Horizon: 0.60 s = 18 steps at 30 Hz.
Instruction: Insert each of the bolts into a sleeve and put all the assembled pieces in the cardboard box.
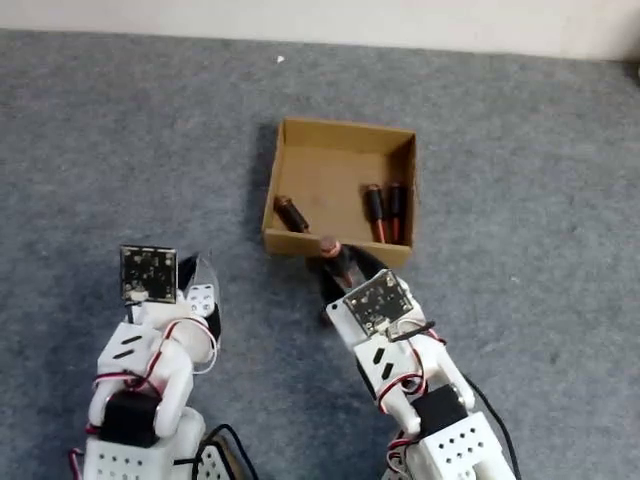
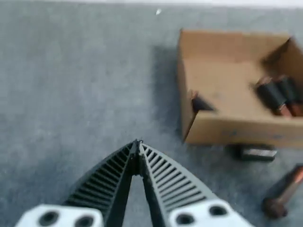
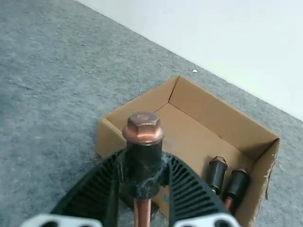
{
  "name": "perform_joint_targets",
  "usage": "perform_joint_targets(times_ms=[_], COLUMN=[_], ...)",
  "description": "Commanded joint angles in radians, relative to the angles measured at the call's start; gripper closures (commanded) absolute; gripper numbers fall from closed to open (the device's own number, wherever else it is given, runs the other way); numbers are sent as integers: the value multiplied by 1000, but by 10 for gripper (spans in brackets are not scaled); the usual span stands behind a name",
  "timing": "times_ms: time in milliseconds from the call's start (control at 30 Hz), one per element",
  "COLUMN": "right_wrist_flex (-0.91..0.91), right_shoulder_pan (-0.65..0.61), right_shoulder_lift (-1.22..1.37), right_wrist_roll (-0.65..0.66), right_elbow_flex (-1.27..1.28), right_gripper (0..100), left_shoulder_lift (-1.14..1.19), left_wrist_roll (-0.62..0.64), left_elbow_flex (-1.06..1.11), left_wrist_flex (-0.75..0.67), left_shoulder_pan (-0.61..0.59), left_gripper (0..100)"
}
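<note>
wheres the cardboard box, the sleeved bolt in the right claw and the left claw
brown cardboard box (image 1: 325,185), high view, bare inner floor
copper bolt in black sleeve (image 3: 143,127), right wrist view, hexagonal bolt head
left arm's black ribbed claw (image 2: 138,144), left wrist view, between its shut fingertips

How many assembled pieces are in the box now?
3. One piece in the near left corner; two more pieces side by side on the right. The near wall may hide others.
</note>
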Motion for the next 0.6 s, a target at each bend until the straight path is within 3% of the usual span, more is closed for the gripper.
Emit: perform_joint_targets(times_ms=[0, 133, 400, 567], right_wrist_flex=[-4, 12, 476, 579], right_shoulder_pan=[18, 19, 82, 84], right_shoulder_lift=[-22, -18, -15, -12], right_wrist_roll=[-12, -63, -201, -206], right_elbow_flex=[128, 128, -203, -366], right_gripper=[994, 994, 994, 994], left_shoulder_lift=[-7, -7, -7, -7], left_wrist_roll=[-21, -21, -21, -21], left_elbow_flex=[81, 140, 151, 153], left_wrist_flex=[-5, -5, -5, -5], left_shoulder_pan=[-15, -15, -15, -15], left_gripper=[995, 995, 994, 994])
